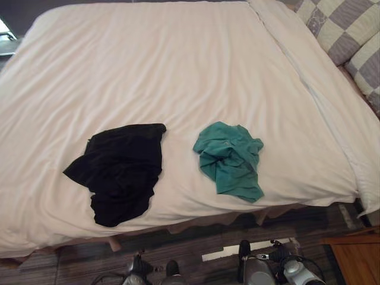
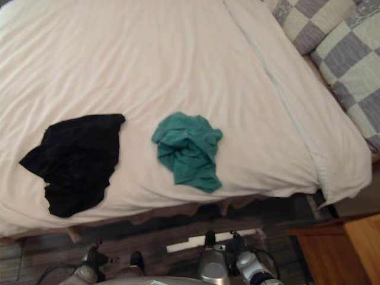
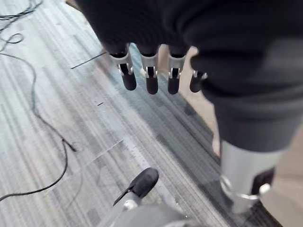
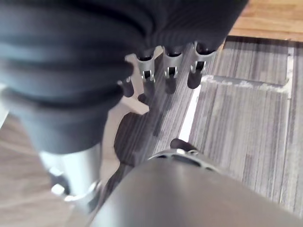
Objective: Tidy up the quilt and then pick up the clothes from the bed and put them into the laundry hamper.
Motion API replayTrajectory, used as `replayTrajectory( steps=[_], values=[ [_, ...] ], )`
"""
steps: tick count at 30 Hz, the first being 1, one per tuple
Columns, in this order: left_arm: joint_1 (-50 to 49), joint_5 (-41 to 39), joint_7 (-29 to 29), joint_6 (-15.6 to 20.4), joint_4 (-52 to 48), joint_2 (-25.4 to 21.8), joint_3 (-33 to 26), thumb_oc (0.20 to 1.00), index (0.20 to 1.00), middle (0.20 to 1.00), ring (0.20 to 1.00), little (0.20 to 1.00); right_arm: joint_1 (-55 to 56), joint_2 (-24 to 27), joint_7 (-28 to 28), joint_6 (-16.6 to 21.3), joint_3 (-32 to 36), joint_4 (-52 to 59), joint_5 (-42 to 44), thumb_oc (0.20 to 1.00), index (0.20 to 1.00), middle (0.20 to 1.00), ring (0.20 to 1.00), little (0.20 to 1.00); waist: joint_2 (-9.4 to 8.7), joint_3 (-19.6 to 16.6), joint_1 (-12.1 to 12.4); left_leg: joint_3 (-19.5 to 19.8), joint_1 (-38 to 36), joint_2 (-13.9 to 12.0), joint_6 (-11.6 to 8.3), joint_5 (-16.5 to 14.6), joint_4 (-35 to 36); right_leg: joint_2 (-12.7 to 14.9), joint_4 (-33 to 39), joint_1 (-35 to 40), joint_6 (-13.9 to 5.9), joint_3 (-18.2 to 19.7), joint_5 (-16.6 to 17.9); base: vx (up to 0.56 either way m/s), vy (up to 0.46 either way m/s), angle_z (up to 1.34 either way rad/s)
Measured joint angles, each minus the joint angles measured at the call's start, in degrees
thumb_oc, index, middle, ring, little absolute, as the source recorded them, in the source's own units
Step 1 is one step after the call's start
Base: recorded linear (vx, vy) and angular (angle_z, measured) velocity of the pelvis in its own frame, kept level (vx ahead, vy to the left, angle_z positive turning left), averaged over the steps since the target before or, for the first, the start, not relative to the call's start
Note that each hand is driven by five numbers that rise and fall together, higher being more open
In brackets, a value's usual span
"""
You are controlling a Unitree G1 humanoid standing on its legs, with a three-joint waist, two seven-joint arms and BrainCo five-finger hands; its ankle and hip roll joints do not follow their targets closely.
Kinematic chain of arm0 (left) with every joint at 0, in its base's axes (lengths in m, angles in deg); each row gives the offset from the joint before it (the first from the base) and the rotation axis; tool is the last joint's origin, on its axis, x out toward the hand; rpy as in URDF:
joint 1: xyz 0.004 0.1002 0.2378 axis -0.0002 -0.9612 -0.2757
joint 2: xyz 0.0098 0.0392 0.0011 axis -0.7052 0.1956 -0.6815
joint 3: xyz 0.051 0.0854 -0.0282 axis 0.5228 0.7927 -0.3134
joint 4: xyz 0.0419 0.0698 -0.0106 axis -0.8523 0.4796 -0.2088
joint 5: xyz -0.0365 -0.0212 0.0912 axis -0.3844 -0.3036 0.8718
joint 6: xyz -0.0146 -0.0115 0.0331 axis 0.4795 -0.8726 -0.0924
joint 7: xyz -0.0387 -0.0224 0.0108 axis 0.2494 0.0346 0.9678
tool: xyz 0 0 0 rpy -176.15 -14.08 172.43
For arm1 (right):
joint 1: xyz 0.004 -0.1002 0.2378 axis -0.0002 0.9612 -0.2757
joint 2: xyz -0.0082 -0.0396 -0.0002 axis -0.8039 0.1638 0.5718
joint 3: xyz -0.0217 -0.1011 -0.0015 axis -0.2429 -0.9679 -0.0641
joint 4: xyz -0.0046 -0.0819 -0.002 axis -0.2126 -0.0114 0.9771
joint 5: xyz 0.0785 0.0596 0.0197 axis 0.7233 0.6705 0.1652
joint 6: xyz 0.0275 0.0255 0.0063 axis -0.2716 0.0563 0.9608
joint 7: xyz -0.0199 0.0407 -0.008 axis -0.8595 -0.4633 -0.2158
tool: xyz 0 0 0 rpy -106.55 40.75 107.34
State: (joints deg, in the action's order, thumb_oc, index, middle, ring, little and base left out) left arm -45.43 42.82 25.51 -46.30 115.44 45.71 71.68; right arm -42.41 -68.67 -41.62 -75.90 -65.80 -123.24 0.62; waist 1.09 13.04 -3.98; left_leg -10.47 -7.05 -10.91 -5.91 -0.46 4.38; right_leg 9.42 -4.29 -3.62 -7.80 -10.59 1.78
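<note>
A white quilt (image 1: 178,65) lies spread flat over the bed, with a long seam or fold running down its right side (image 1: 300,77). Near the bed's front edge lies a crumpled black garment (image 1: 119,169). A bunched teal garment (image 1: 230,159) lies to its right, a short gap between them. My left hand (image 3: 151,78) hangs low over the grey striped floor, its fingers straight and holding nothing. My right hand (image 4: 170,73) hangs the same way on the other side, fingers straight and empty. Both hands are below and in front of the bed edge.
Checked grey and cream pillows (image 1: 350,32) lie at the bed's far right. A wooden piece of furniture (image 1: 356,258) stands on the floor at the lower right. A white tape strip (image 1: 222,253) marks the striped floor in front of the bed.
</note>
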Motion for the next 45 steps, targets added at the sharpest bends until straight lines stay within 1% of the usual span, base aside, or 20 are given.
replayTrajectory(
  steps=[3, 7, 10, 11, 12, 14, 16, 18, 19, 21, 22, 24, 27, 33, 34, 35, 36, 40, 41, 45],
  values=[
    [-2.0, -4.4, -1.0, -0.3, 2.1, 2.7, -5.6, 1.000, 1.000, 1.000, 1.000, 1.000, 1.6, -0.4, -0.4, -0.9, 4.9, -2.4, 0.6, 1.000, 1.000, 1.000, 1.000, 1.000, 0.93, -1.8, 0.0, 0.3, -0.2, -0.4, -0.14, 0.1, -0.7, -1.0, 8.0, 4.4, 0.23, -0.6, 3.6, 0.10, -0.066, -0.03],
    [-2.3, -9.6, -3.5, -1.3, 6.1, 2.2, -13.3, 1.000, 1.000, 1.000, 1.000, 1.000, 3.9, -0.2, -2.4, -1.5, 12.4, -4.3, 6.4, 1.000, 1.000, 1.000, 1.000, 1.000, -0.14, -2.8, -0.4, 0.7, -0.9, -0.5, -0.18, 0.1, -0.8, -1.3, 9.3, 5.9, 0.33, -1.1, 4.0, 0.06, -0.044, 0.03],
    [-4.4, -13.5, -5.5, -1.1, 7.6, 0.7, -21.3, 1.000, 1.000, 1.000, 1.000, 1.000, 7.2, 2.6, -3.5, -1.2, 20.4, -3.9, 10.4, 1.000, 1.000, 1.000, 1.000, 1.000, -0.83, -4.3, -0.5, 0.7, -1.2, -0.6, -0.16, 0.1, -0.7, -1.1, 9.3, 6.0, 0.35, -0.9, 3.9, 0.04, -0.031, -0.02],
    [-5.1, -17.0, -7.1, -1.2, 6.9, -2.1, -27.2, 1.000, 1.000, 1.000, 1.000, 1.000, 9.5, 6.5, -4.9, -1.1, 24.3, -1.6, 11.5, 1.000, 1.000, 1.000, 1.000, 1.000, -0.91, -4.6, -0.5, 0.7, -1.2, -0.3, -0.15, 0.1, -0.7, -0.8, 9.4, 6.1, 0.34, -1.0, 3.9, 0.02, -0.011, 0.03],
    [-5.7, -18.1, -7.9, -1.0, 6.0, -3.1, -28.3, 1.000, 1.000, 1.000, 1.000, 1.000, 10.8, 7.9, -5.7, -0.8, 24.7, -0.5, 11.5, 1.000, 1.000, 1.000, 1.000, 1.000, -0.90, -4.5, -0.5, 0.7, -1.1, -0.2, -0.16, 0.1, -0.6, -0.6, 9.3, 6.1, 0.34, -1.2, 3.9, 0.01, -0.007, 0.10],
    [-7.5, -21.4, -10.3, -0.5, -0.3, -8.3, -30.8, 1.000, 1.000, 1.000, 1.000, 1.000, 14.3, 13.3, -8.7, -1.0, 26.2, 7.2, 11.0, 1.000, 1.000, 1.000, 1.000, 1.000, -0.66, -4.5, -0.6, 1.7, -1.0, 0.0, -0.17, 0.1, -0.2, -0.5, 9.3, 6.1, 0.12, -1.5, 4.1, -0.01, -0.004, 0.13],
    [-11.2, -22.4, -14.5, 1.4, -15.6, -12.0, -33.4, 1.000, 1.000, 1.000, 1.000, 1.000, 19.9, 17.0, -11.2, -1.0, 28.7, 23.2, 6.5, 1.000, 1.000, 1.000, 1.000, 1.000, -0.39, -4.4, -0.5, 1.8, -0.9, 0.2, -0.06, -0.1, 0.1, -0.2, 9.4, 6.3, -0.14, -1.8, 4.2, 0.03, -0.004, 0.08],
    [-10.8, -21.6, -17.4, 4.4, -26.5, -15.2, -33.1, 1.000, 1.000, 1.000, 1.000, 1.000, 20.2, 21.2, -13.3, 1.3, 29.6, 32.5, 0.4, 1.000, 1.000, 1.000, 1.000, 1.000, -0.12, -4.5, -0.6, 1.8, -0.7, 0.7, 0.36, -0.9, 0.6, 0.3, 9.4, 6.2, -0.70, -1.5, 4.2, 0.00, 0.000, 0.00],
    [-9.7, -21.5, -18.2, 5.2, -27.8, -16.1, -32.6, 1.000, 1.000, 1.000, 1.000, 1.000, 19.0, 22.2, -13.8, 1.8, 29.6, 32.3, -0.9, 1.000, 1.000, 1.000, 1.000, 1.000, -0.14, -4.6, -0.5, 1.8, -0.5, 0.9, 0.35, -0.9, 0.6, 0.5, 9.4, 6.0, -0.66, -1.4, 4.1, -0.05, -0.021, 0.02],
    [-7.3, -20.4, -19.2, 5.1, -33.8, -17.6, -31.3, 1.000, 1.000, 1.000, 1.000, 1.000, 16.9, 24.2, -14.1, 0.6, 29.8, 36.1, -4.0, 1.000, 1.000, 1.000, 1.000, 1.000, -0.09, -4.8, -0.6, 1.8, -0.1, 1.3, 0.49, -0.7, 0.6, 0.8, 9.4, 5.6, -0.80, -1.1, 4.3, -0.01, -0.010, 0.02],
    [-7.0, -18.5, -19.5, 5.4, -42.1, -19.2, -29.3, 1.000, 1.000, 1.000, 1.000, 1.000, 16.6, 27.7, -14.2, 0.7, 29.6, 42.0, -6.4, 1.000, 1.000, 1.000, 1.000, 1.000, 0.02, -4.7, -0.6, 1.9, 0.3, 1.6, 0.65, -0.5, 0.6, 1.1, 9.4, 5.1, -1.03, -0.6, 4.4, 0.00, 0.000, 0.00],
    [-6.0, -12.7, -19.3, 7.8, -49.2, -20.5, -26.5, 1.000, 1.000, 1.000, 1.000, 1.000, 13.7, 30.6, -14.5, 2.7, 29.5, 46.6, -9.8, 1.000, 1.000, 1.000, 1.000, 1.000, 0.15, -4.9, -0.7, 1.8, -0.1, 1.6, 0.41, -0.3, 0.6, 1.0, 9.4, 5.3, -1.35, -0.2, 4.9, 0.00, -0.013, -0.06],
    [-5.6, -9.0, -17.9, 8.3, -53.4, -20.3, -23.9, 1.000, 1.000, 1.000, 1.000, 1.000, 11.2, 31.1, -14.5, 3.7, 28.3, 49.8, -11.7, 1.000, 1.000, 1.000, 1.000, 1.000, 0.04, -4.8, -0.9, 1.7, -0.3, 1.5, -0.23, 0.1, 0.4, 0.7, 9.4, 5.3, -1.14, 0.0, 5.0, 0.01, -0.018, -0.06],
    [-7.3, 1.3, -9.6, 7.4, -58.7, -18.7, -14.4, 1.000, 1.000, 1.000, 1.000, 1.000, 5.9, 33.0, -9.2, 5.4, 15.6, 60.1, -18.4, 1.000, 1.000, 1.000, 1.000, 1.000, -0.78, -3.4, -0.2, 1.8, -0.1, 1.3, -1.01, 1.0, 0.2, 0.4, 9.4, 5.1, -0.88, -0.5, 5.3, -0.04, -0.011, 0.03],
    [-7.2, 0.8, -4.3, 9.3, -51.7, -24.8, -14.5, 1.000, 1.000, 1.000, 1.000, 1.000, 3.0, 34.5, -5.9, 6.4, 14.0, 61.1, -18.6, 1.000, 1.000, 1.000, 1.000, 1.000, -0.45, -3.1, -0.2, 2.5, 0.5, 0.8, -1.04, 1.0, -0.1, 0.4, 9.1, 4.6, -0.85, -0.9, 5.3, -0.08, 0.010, 0.01],
    [-6.3, 0.0, -3.2, 7.3, -49.2, -26.1, -15.1, 1.000, 1.000, 1.000, 1.000, 1.000, 2.2, 34.3, -5.6, 6.3, 13.9, 62.3, -18.5, 1.000, 1.000, 1.000, 1.000, 1.000, -0.96, -2.8, -1.0, 1.9, 0.7, 1.0, -1.08, 0.9, -0.3, 0.2, 9.1, 4.2, -0.62, -0.7, 5.5, -0.11, 0.010, 0.00],
    [-5.1, -1.9, -3.9, 3.6, -48.5, -27.7, -19.3, 1.000, 1.000, 1.000, 1.000, 1.000, 1.6, 34.9, -5.9, 6.2, 14.5, 64.9, -18.5, 1.000, 1.000, 1.000, 1.000, 1.000, -0.60, -1.7, -0.4, 1.7, 1.4, 1.0, -1.23, 1.1, -0.2, 0.2, 9.4, 3.7, -0.63, -0.6, 5.5, -0.19, -0.008, 0.06],
    [-0.7, 3.9, -4.0, 2.5, -55.1, -33.4, -16.4, 1.000, 1.000, 1.000, 1.000, 1.000, -3.5, 35.3, -4.8, 7.1, 13.4, 67.2, -18.5, 1.000, 1.000, 1.000, 1.000, 1.000, -1.04, 2.2, 1.2, 1.7, 6.0, 1.4, -1.33, 1.6, -0.8, 0.6, 9.3, -0.8, -0.65, 0.0, 6.8, -0.19, -0.020, -0.01],
    [1.6, 7.8, -4.0, 1.9, -58.6, -35.2, -17.1, 1.000, 1.000, 1.000, 1.000, 1.000, -4.6, 35.1, -4.9, 6.9, 14.1, 67.9, -18.5, 1.000, 1.000, 1.000, 1.000, 1.000, -1.82, 5.3, 1.2, 1.8, 7.6, 1.4, -1.40, 2.2, -1.1, 0.5, 9.1, -2.1, -0.41, 0.0, 7.6, -0.16, -0.037, -0.03],
    [10.3, 16.2, -4.3, -0.1, -56.7, -37.4, -16.7, 1.000, 1.000, 1.000, 1.000, 1.000, -6.1, 35.0, -4.8, 6.7, 14.0, 67.6, -17.8, 1.000, 1.000, 1.000, 1.000, 1.000, -2.64, 9.7, 0.8, 1.7, 11.5, 0.3, -1.83, 3.0, -1.4, -0.4, 9.0, -6.1, 0.38, 0.1, 8.6, -0.09, -0.040, -0.04]
  ],
)
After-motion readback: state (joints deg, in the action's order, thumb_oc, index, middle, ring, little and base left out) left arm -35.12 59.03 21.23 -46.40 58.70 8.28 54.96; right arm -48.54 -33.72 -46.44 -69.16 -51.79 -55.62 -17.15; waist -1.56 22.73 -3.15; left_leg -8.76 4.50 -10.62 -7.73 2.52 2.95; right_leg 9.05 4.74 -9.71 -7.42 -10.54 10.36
